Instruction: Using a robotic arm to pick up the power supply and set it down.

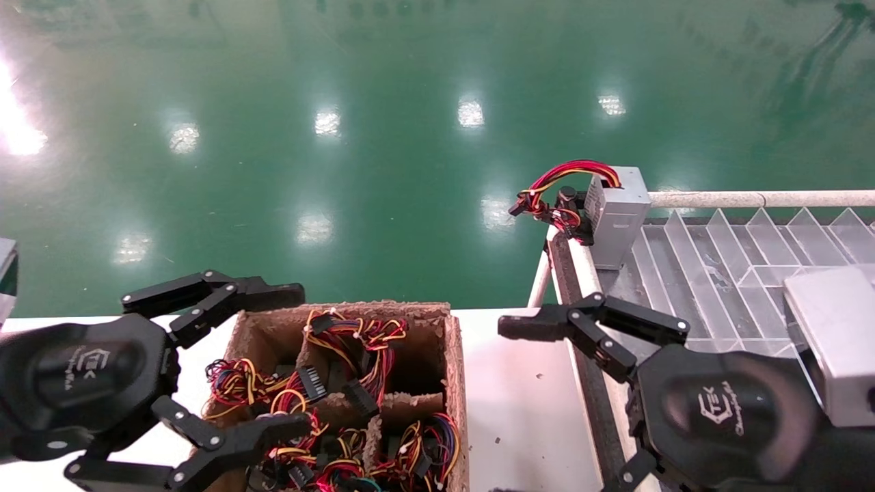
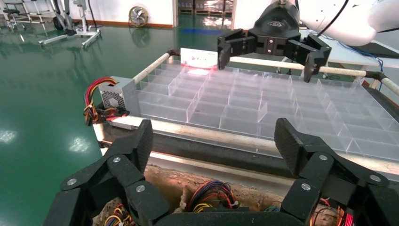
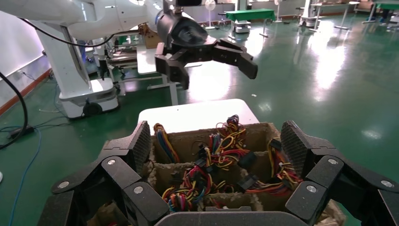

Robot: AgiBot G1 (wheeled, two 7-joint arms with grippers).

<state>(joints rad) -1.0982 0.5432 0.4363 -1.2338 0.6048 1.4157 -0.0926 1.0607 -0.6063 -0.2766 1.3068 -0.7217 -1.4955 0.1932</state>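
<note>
**Cardboard crate full of tangled leads, both tools spread and empty**

Clear acrylic divider tray (image 1: 724, 260) is the largest container, sitting at about 2 o'clock in the head view on a white-railed frame. Its cells look empty apart from one power supply (image 1: 617, 215), a silver-grey box standing at the tray's far left corner with its red, yellow and black wire bundle (image 1: 557, 195) hanging out over the rail toward the green floor (image 1: 342, 137). A grey part of the right arm sits at 3 o'clock, partly cut off.

Smaller, at 6 o'clock on the white desk (image 1: 519, 396), is the brown pulp crate (image 1: 454, 383); its compartments hold knotted coloured harnesses with black connectors, and any metal casing beneath them is hidden.

Left tool (image 1: 266, 362) hangs over the crate's near left edge, fingers spread, gripping nothing. Right tool (image 1: 547, 410) hovers between crate and tray, also spread and empty.

Likely trouble: a finger closing into the crate may catch loose loops and drag a neighbouring harness up. At the tray, the overhanging bundle could snag the rail, or tip the upright unit off the edge.
</note>
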